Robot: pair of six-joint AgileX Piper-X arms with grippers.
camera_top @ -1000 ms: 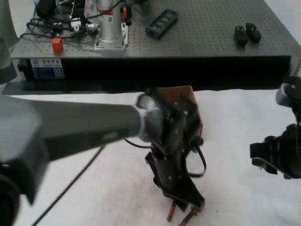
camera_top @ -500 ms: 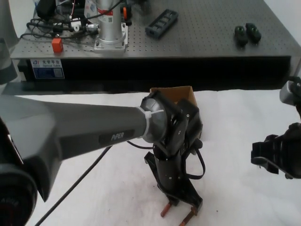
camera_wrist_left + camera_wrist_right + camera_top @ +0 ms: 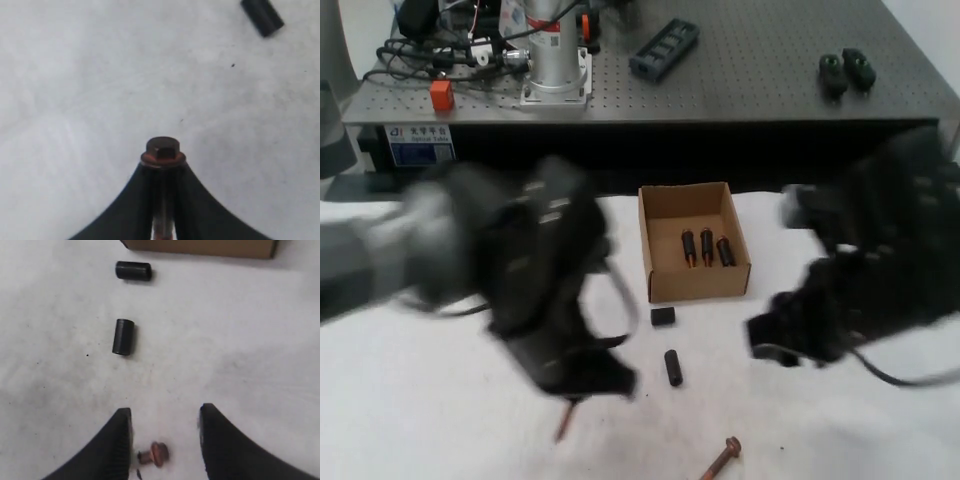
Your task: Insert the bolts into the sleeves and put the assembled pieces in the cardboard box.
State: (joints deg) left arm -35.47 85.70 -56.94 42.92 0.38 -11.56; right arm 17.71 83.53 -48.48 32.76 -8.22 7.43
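- The held bolt [image 3: 162,152] is pinched in the left gripper [image 3: 162,172]. Its hexagonal head juts just past the fingertips, and its shank runs back between the two fingers, in line with them.
- In the high view this bolt [image 3: 563,424] is a copper streak low in the frame, left of centre. It slants steeply toward the lower edge, under the left arm.
- The loose bolt [image 3: 720,460] lies on the white cloth [image 3: 840,430] near the lower edge, right of centre. Its long axis is diagonal, with the head toward the upper right and the shank toward the lower left.
- The right gripper [image 3: 165,412] hangs over the loose bolt with its jaws spread. The bolt's head sits between the two fingers, nearer one of them, and I cannot tell whether it touches that finger.
- The first sleeve [image 3: 662,317], black, lies just below the front wall of the cardboard box [image 3: 692,288].
- The second sleeve [image 3: 673,367] lies farther down, apart from the first.
- In the right wrist view the first sleeve's long axis runs along the box wall and the second's runs square to it.
- The box stands open at the frame's centre. Three assembled pieces [image 3: 706,245] lie in it side by side, long axes running top to bottom, black ends up and copper ends down.
- A perforated metal table [image 3: 770,80] spans the top of the frame.
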